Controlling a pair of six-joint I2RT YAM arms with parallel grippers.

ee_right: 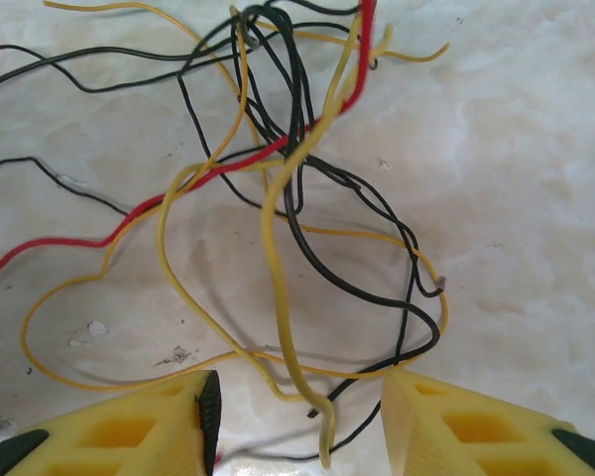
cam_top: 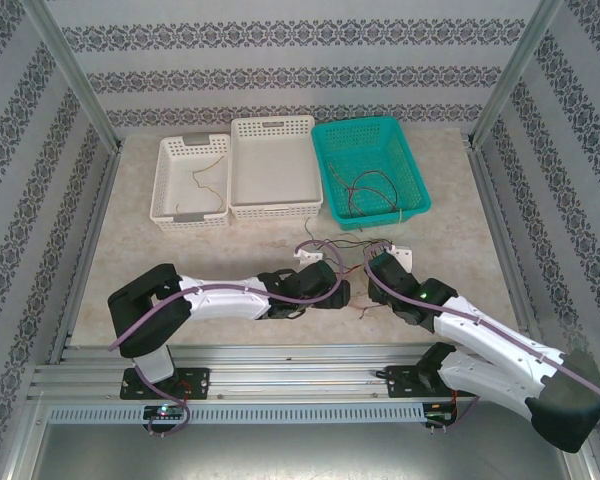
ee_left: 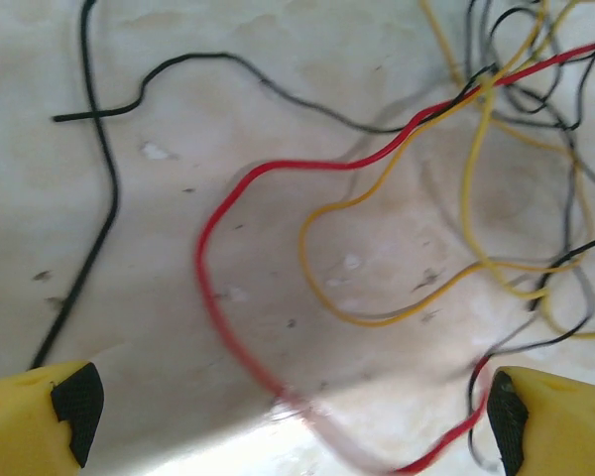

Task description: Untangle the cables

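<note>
Marbled table (cam_top: 180,260), patterned walls on three sides. The tangle (cam_top: 345,243) of cables lies on the table just in front of the teal basket (cam_top: 370,165), between the two claws.

Claw state:
- Right claw (ee_right: 302,416): jaws apart, straddling the free end of a yellow cable (ee_right: 278,278). Neither pad touches it, so nothing is gripped.
- Left claw (ee_left: 288,421): jaws fully apart and empty, over a loop of the red cable (ee_left: 218,218).

Risks, as judged:
1. The yellow cable runs up into a crossing with the red cable and a black cable (ee_right: 307,248). A pull from this end would likely tighten that crossing or drag the whole tangle, since nothing pins the rest.
2. A thin black strand passes close beside one finger of the right claw. Closing may trap it together with the yellow cable.
3. The cable looks thin and springy, so it may slip out from between the pads.
4. Both claws sit close together at the tangle, so contact between them is possible.

Surroundings: more cables lie inside the teal basket. Left of it stand two white baskets (cam_top: 275,165); the one farther from it holds a single cable. Lilac arm leads (cam_top: 230,290) loop near the tangle, on the side away from the teal basket, and could snag.
</note>
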